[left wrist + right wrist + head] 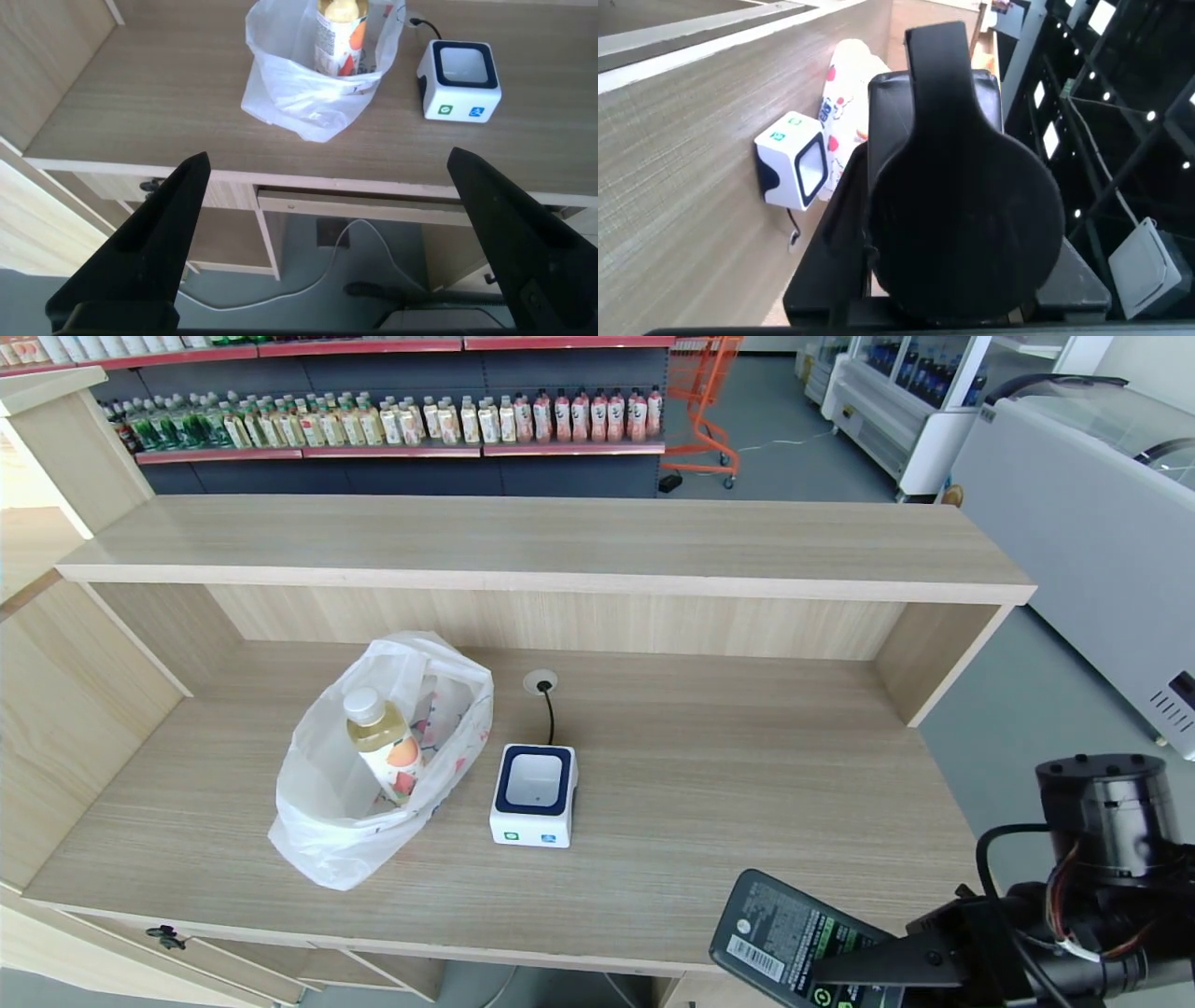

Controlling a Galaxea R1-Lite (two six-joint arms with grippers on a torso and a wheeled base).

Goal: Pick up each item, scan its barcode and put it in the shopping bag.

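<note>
The right end effector pinches a dark flat packet, barcode side up, at the worktop's near right edge. The left end effector hangs spread wide before that edge. On the worktop, the shopping bag, holding a bottle, sits just left of the scanner.

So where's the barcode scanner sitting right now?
In the head view the scanner sits on the counter a little left of centre, close beside the shopping bag on the bag's right.
</note>
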